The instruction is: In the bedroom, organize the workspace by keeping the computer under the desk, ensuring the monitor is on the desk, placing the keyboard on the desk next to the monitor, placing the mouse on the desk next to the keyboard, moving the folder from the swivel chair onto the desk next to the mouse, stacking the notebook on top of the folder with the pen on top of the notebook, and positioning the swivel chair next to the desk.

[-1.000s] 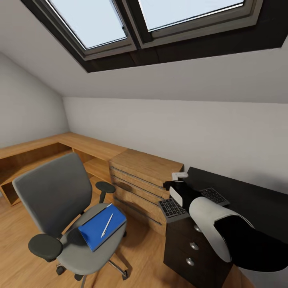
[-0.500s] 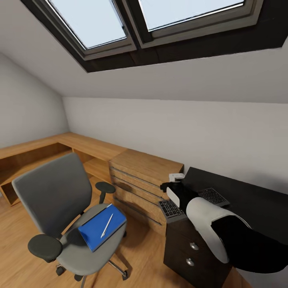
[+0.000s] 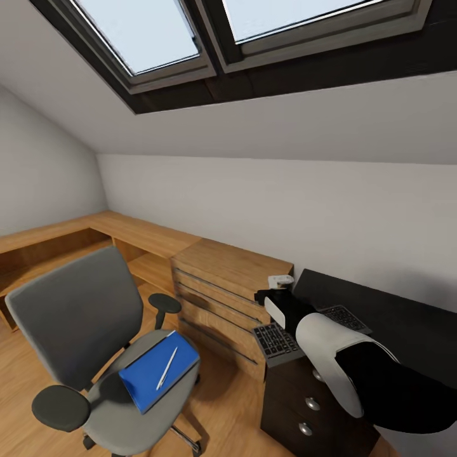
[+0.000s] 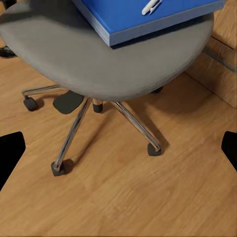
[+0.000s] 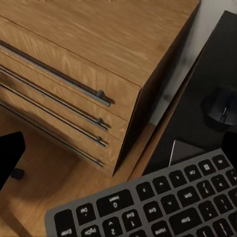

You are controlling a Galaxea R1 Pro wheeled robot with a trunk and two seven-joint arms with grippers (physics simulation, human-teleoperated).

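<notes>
Right gripper (image 3: 270,296) over black, dark-keyed, perhaps overhanging keyboard (image 5: 163,197)

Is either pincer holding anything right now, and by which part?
Nothing is held: the left pincer and the right pincer are both open and empty.

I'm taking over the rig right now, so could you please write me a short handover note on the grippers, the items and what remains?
Grippers: left is open and empty over the floor by the chair's base; right is open above the keyboard, holding nothing.
Items: the keyboard lies on the desk, overhanging its front corner; the mouse sits on the desk beyond it. The folder is on the chair seat with the pen on top.
Done: keyboard and mouse are on the desk.
Left: folder and pen to the desk, chair alongside. Monitor, computer and notebook unchecked.
</notes>
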